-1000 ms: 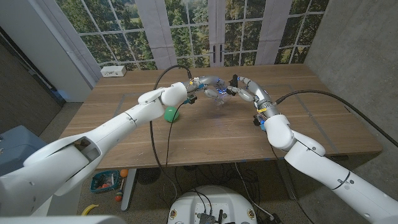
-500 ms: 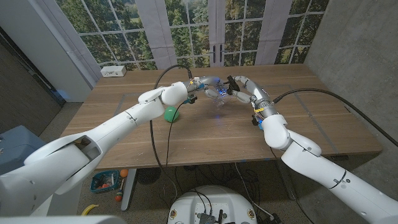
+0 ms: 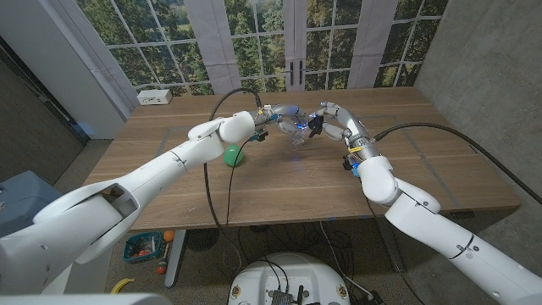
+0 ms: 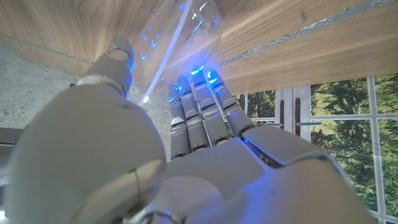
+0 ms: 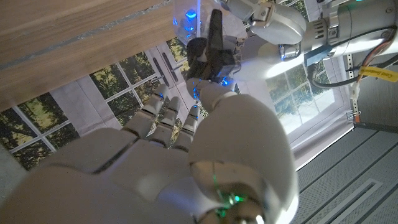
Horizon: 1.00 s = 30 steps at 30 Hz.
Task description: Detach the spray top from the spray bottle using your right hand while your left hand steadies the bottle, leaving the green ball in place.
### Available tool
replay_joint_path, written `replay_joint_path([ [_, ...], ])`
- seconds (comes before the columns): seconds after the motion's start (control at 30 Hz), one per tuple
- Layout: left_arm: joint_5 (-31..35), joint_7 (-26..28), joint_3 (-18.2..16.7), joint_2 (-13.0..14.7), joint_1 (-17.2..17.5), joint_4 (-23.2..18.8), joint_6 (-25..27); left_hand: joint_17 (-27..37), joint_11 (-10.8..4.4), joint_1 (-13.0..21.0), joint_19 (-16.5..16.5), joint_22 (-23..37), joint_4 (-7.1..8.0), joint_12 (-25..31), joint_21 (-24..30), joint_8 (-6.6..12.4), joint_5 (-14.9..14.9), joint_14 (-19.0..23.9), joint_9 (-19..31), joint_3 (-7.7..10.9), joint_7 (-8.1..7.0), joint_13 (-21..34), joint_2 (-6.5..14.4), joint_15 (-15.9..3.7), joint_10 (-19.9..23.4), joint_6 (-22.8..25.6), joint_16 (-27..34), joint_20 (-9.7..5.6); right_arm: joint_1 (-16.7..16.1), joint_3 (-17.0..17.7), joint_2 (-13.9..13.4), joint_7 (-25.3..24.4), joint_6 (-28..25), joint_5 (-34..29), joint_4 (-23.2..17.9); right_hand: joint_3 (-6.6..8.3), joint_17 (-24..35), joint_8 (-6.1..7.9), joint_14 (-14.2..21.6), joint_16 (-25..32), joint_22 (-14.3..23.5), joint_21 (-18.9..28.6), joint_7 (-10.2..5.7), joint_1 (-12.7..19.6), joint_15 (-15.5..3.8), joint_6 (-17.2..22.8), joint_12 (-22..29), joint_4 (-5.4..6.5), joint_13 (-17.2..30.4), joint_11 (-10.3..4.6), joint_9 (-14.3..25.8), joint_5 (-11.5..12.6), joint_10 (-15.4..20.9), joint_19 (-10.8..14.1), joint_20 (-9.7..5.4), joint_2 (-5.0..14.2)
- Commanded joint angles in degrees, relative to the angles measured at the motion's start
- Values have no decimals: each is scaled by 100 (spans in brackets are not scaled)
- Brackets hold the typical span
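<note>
A clear spray bottle is held above the table's far middle, lit blue. My left hand grips its body; in the left wrist view the fingers wrap the clear wall. The black spray top sits at the bottle's right end, and my right hand closes around it. In the right wrist view the black top stands just past my fingertips, with my left hand behind it. The green ball lies on the table under my left forearm, apart from both hands.
A white power box sits at the table's far left corner. Black cables run from both wrists over the wood. Bare table lies in front of the bottle, and windows stand behind it.
My right hand moved a little left, then back right, as the spray top turned. My left hand, the bottle and the green ball have stayed put.
</note>
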Motion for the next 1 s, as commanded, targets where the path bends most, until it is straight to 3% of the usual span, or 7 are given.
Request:
replay_joint_path([
  [0.03,-64,111,3,-58,-46,217,-182,56,-1125,1108,34,15,21,122,59,715,26,146,391,29,-530,1755,1187,-1094,1705,1040,17,-58,-116,242,31,205,792,1110,105,-521,200,-144,105,173,22,151,120,-453,-550,-310,23,186,35,50,42,-87,22,160,-7,-182],
  [0.13,-165,193,-37,-86,-41,336,-357,92,-1134,1101,67,14,16,132,76,739,18,231,396,-7,-521,1776,1165,-1093,1759,1090,74,-86,-118,270,24,234,908,1204,158,-878,313,-639,51,253,3,229,206,-617,-463,-1232,-13,108,66,176,-18,-187,-100,195,90,-191],
  [0.23,-192,219,-54,-100,-44,383,-380,142,-1099,1121,82,12,-3,157,89,787,14,340,427,-41,-473,1802,1141,-1096,1865,1162,148,-93,-149,396,37,378,1201,1557,265,-1019,269,-830,100,215,-19,268,471,-978,-305,-1517,-43,229,81,351,-64,-160,-194,230,259,-245],
  [0.53,-159,311,-46,-139,-56,484,-320,192,-1090,1151,91,12,-15,146,102,816,11,400,474,-73,-456,1835,1125,-1097,1885,1167,200,-97,-172,623,152,769,2033,2481,687,-1484,454,-897,99,329,-1,285,906,-2243,-216,-1518,4,954,169,534,-90,-265,-130,26,288,124],
  [0.77,-161,414,-57,-155,-54,539,-360,198,-1095,1173,99,13,-20,131,111,819,12,373,488,-83,-464,1853,1120,-1097,1871,1156,191,-86,-186,673,434,759,2707,2891,1081,-1926,507,-929,135,357,15,280,1333,-3308,79,-1596,8,1345,249,821,-63,-567,-135,-199,575,-104],
  [0.83,-178,427,-63,-155,-54,556,-378,199,-1084,1178,102,14,-20,130,113,823,13,367,493,-86,-471,1858,1120,-1097,1872,1160,188,-86,-219,619,455,379,2472,2493,950,-2051,493,-1002,160,352,7,290,1268,-3409,94,-1852,-11,1253,262,809,-67,-682,-174,-181,618,-318],
  [1.0,-193,429,-68,-152,-74,589,-396,208,-1081,1191,100,14,-17,121,118,821,14,361,491,-95,-463,1873,1123,-1097,1869,1161,190,-81,-195,495,467,-70,1709,1957,651,-2025,455,-1117,-78,220,-16,285,1242,-3071,226,-3060,-208,571,299,812,-156,-780,-727,-191,826,-530],
])
